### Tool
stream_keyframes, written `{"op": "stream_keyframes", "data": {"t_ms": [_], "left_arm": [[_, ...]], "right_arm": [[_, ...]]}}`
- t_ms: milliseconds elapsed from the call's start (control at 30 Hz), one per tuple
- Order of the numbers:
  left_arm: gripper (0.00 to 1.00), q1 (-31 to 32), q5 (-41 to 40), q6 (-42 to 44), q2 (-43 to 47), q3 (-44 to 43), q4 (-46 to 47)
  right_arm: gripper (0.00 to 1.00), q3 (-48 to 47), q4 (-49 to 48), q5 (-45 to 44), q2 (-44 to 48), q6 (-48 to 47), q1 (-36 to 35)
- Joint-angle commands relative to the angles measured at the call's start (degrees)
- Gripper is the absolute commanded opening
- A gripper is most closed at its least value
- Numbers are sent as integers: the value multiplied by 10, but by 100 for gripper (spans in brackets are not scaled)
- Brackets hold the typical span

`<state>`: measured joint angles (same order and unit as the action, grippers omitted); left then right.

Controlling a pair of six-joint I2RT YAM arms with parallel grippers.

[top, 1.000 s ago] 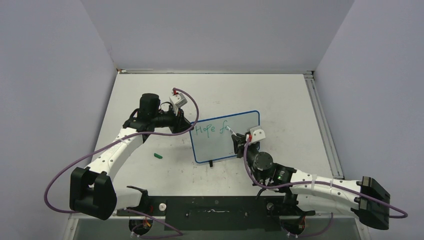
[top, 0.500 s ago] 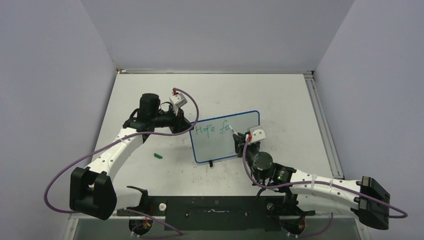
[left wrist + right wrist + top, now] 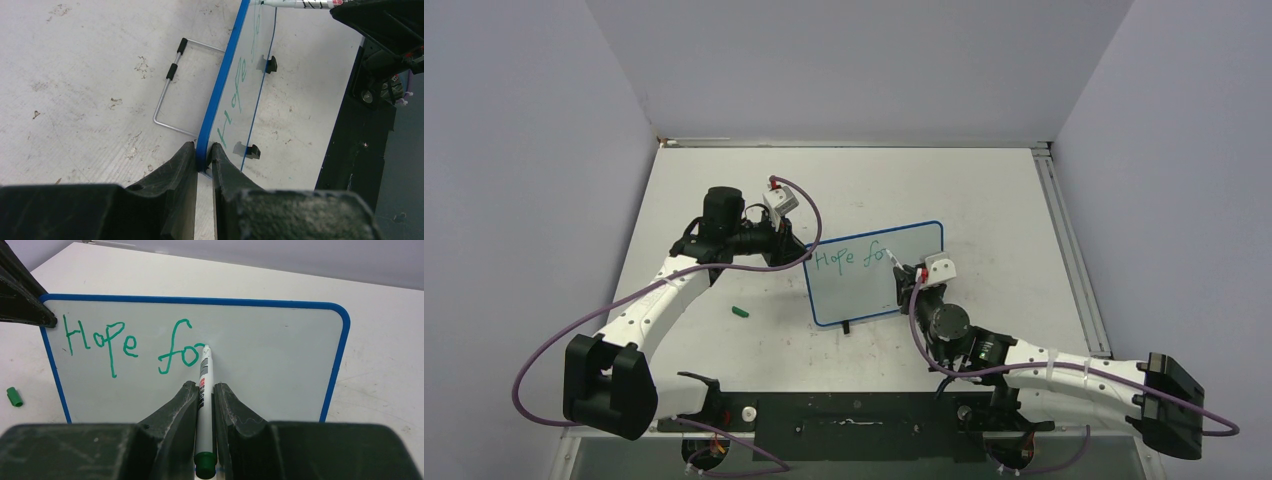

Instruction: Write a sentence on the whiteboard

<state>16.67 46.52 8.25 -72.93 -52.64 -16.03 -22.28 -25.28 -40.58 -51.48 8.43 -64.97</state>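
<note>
My left gripper point(image 3: 204, 152) is pinching the board's point(image 3: 280, 365) left edge; my right gripper point(image 3: 205, 397) is pinching the marker point(image 3: 204, 371), blank board lying rightward.

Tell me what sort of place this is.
Probably a lab robot cell: scuffed white table boxed in by plain grey walls, with a small whiteboard and marker as props.

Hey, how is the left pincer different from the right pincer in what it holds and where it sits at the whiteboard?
The left pincer is shut on the whiteboard's blue side edge; the right pincer is shut on a marker. The left pincer sits at the board's end where the sentence starts; the right pincer faces the writing surface, marker tip touching just after "fo". Both have black fingers closed on something.
</note>
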Motion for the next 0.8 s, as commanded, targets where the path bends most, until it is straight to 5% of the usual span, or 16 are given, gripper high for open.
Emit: {"op": "stream_keyframes", "data": {"t_ms": [0,767], "left_arm": [[0,1,-16,24,-5,-2,-27],[0,1,-17,24,-5,0,-27]], "right_arm": [[5,-14,24,-27,16,19,-1],[5,-4,90,1,10,91,-6]]}}
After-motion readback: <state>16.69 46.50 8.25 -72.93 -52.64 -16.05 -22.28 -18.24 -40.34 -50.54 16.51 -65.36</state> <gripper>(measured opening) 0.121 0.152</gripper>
